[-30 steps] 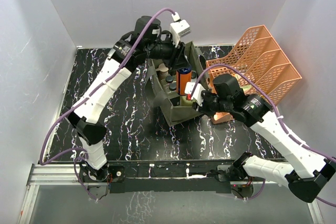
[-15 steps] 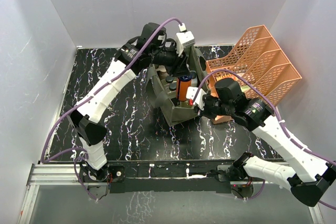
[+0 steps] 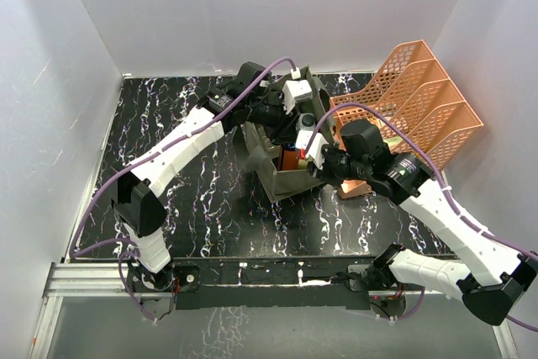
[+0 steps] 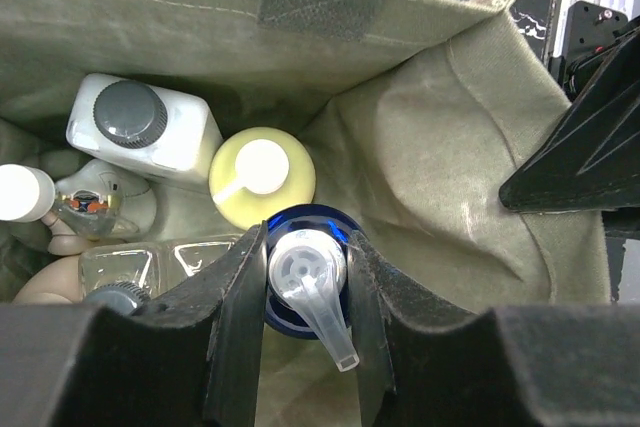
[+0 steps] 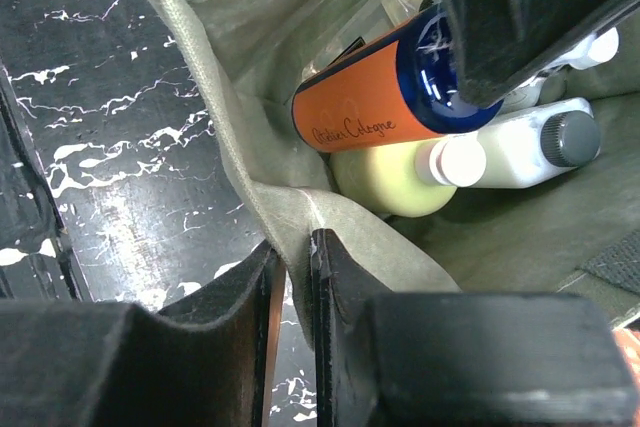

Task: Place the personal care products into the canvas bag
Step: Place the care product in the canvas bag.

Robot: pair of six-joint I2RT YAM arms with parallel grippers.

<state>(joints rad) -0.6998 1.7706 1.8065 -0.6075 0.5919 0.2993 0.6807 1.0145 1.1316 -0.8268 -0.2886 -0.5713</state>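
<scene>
The olive-green canvas bag stands mid-table. My left gripper is down inside it, shut on the blue-and-white pump top of the orange bottle; the bottle's orange body shows in the right wrist view and in the top view. Beside it in the bag are a pale yellow bottle, a white bottle with a grey cap, a clear bottle and a tan bottle. My right gripper is shut on the bag's rim, pinching the fabric.
The orange lattice tray organizer stands right of the bag, close behind my right arm. The black marbled tabletop lies around the bag. White walls enclose the table on three sides.
My left gripper has lowered the orange bottle from above the bag down into it. The right gripper has kept its hold on the bag's rim.
</scene>
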